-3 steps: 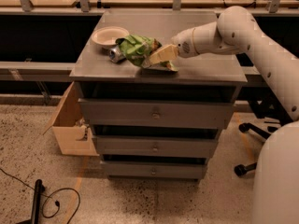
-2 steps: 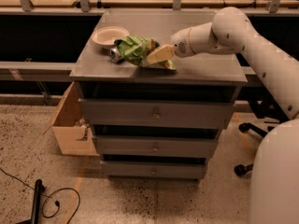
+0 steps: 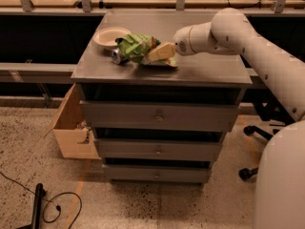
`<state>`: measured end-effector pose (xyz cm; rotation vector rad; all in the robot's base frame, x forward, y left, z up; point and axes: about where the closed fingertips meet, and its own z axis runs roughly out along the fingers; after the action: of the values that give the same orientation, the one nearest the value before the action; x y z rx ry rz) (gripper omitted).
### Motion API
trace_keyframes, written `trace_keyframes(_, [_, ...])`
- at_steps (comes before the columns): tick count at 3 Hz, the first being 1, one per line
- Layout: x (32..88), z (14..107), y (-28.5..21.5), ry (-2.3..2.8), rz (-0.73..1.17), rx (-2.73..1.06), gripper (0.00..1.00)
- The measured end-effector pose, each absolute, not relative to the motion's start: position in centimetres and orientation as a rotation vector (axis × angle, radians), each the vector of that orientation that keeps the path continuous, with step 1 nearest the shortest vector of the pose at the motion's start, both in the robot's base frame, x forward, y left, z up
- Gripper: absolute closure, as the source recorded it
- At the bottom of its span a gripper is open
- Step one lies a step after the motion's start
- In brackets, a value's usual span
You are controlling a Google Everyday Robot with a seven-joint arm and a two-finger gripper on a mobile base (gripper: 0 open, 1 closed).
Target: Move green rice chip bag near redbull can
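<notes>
The bag (image 3: 135, 46) lies in the upper centre of the frame on the cabinet top (image 3: 205, 68), against the can (image 3: 117, 56) at its left, with a bowl (image 3: 108, 35) just behind. The gripper (image 3: 161, 53) sits at the bag's right end; I cannot tell whether it is grasping.

The chip bag (image 3: 135, 45) hides most of the can (image 3: 117, 57); the gripper (image 3: 160, 53), at the bag's right side, covers its corner.

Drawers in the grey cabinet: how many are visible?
3, stacked under the tabletop: top drawer, middle drawer, bottom drawer. The gripper is above, at the bag.
</notes>
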<state>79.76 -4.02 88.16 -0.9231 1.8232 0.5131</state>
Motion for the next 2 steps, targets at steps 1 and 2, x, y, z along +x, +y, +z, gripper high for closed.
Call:
trace_keyframes(1, [79.0,88.3,-5.5,1.829,0.477,-0.926,0.00])
trace_keyframes(2, [78.2,88.0,-6.7,1.818,0.432,-1.006,0.00])
